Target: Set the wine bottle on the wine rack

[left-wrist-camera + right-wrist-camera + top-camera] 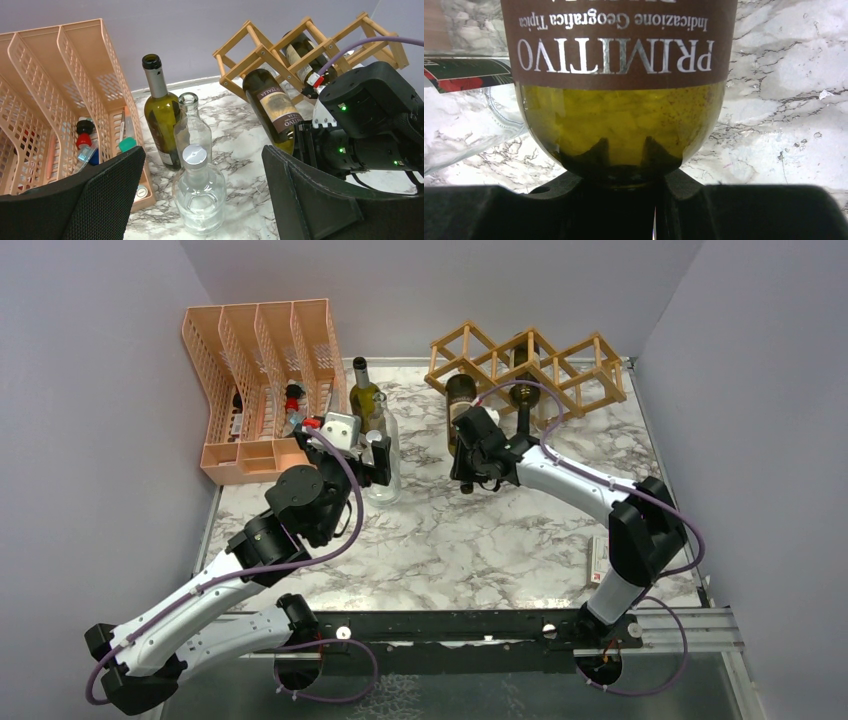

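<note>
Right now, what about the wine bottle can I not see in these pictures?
Right wrist view: top edge cuts off the wine bottle at its label.
Top view: the right gripper covers its neck; grip unclear.
Left wrist view: the grippers hide its neck.

Enclosure: you have three plain walls in pale lavender-grey, the back wall (440,290), the left wall (90,440) and the right wall (770,440), all matte and unmarked. They box in the table top (480,540), a white marble pattern with grey veining, slightly glossy.

Near edge: a black rail (450,625) runs across in front of you, and a silver aluminium extrusion (700,625) lies along it on the right. Below the rail you see a dark grey panel (480,690) with a dull sheen.

Light: even and diffuse, shadows soft. In your left wrist view the back wall meets the table top in a clean line.
</note>
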Available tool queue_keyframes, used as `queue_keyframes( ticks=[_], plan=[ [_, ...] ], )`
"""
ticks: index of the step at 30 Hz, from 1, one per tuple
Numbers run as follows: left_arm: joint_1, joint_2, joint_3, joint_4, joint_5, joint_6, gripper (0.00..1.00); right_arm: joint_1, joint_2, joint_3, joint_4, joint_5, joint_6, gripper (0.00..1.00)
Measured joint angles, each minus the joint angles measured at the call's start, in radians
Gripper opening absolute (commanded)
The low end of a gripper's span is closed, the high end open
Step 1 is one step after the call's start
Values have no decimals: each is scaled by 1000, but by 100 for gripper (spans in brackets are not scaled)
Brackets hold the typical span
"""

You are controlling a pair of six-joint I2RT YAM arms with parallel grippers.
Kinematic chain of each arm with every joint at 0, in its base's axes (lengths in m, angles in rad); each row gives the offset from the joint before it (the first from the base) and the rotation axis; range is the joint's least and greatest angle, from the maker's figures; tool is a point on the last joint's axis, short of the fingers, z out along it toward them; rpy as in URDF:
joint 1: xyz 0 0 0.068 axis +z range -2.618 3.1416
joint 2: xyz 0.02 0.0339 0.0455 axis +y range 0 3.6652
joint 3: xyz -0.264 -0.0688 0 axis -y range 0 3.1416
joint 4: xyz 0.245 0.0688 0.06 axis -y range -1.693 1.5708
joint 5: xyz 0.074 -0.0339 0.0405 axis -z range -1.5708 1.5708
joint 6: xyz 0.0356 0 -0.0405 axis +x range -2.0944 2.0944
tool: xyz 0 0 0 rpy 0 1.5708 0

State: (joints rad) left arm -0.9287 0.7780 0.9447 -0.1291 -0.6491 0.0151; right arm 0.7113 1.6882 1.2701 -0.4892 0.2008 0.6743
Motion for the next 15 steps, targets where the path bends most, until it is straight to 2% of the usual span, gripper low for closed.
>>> queue_keyframes(
  ticks=[15],
  plan=[
    [0, -1, -12, 0, -1, 0, 94, -52, 118, 187, -53, -1, 31, 4]
  ],
)
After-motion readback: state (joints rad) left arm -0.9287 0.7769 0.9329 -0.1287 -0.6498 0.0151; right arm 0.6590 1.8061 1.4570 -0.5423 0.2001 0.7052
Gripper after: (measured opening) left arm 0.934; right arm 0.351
